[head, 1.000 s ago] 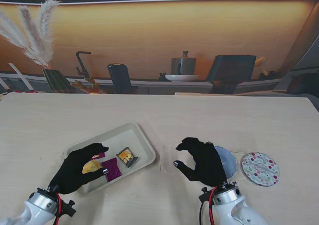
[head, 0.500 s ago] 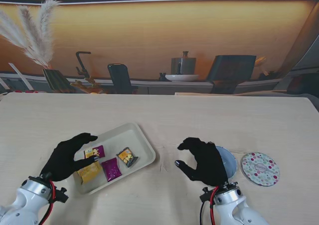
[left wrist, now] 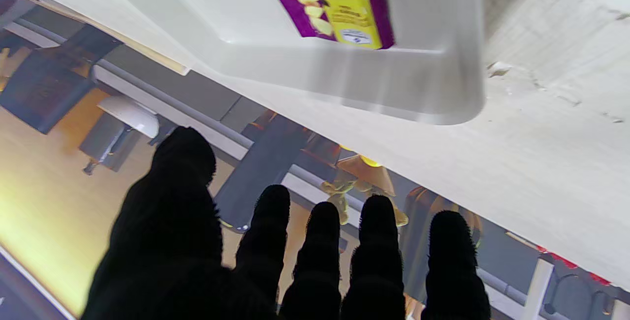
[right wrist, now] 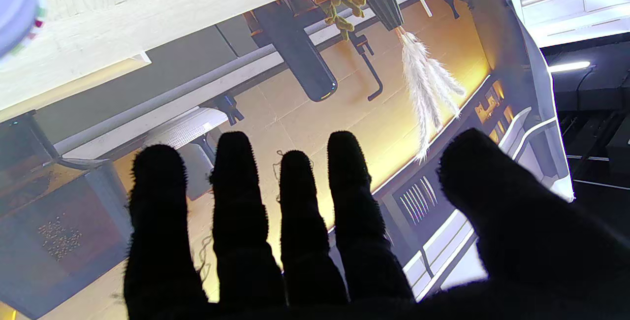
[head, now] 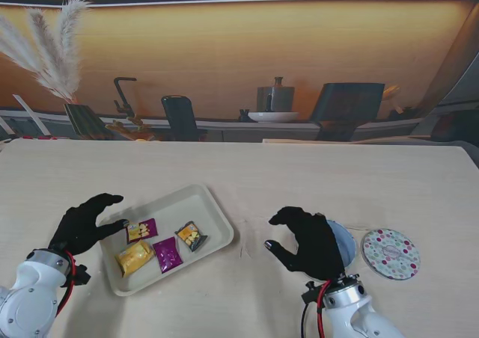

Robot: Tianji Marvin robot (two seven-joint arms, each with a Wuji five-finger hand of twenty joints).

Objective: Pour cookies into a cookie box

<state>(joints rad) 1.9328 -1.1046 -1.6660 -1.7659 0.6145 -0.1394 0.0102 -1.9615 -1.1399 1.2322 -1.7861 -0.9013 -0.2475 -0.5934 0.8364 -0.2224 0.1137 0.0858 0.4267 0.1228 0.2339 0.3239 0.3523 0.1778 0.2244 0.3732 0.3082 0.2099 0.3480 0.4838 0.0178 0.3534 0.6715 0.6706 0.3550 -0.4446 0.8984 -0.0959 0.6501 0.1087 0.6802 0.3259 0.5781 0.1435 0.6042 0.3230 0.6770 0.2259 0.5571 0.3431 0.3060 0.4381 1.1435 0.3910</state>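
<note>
A cream tray lies left of centre on the table and holds several wrapped cookie packets: a yellow one, a purple one, a small purple-and-yellow one and a dark one. My left hand is open just off the tray's left edge, holding nothing. The left wrist view shows the tray corner and one packet, with parts of two others. My right hand hovers open, fingers curled, partly covering the round blue cookie box. Its patterned lid lies to the right.
Beyond the table's far edge is a counter with dried pampas grass, a pot and dark chairs. Bare tabletop stretches behind the tray and box.
My left hand has pulled off the tray to the left, uncovering the packets it was over. The right hand has barely shifted.
</note>
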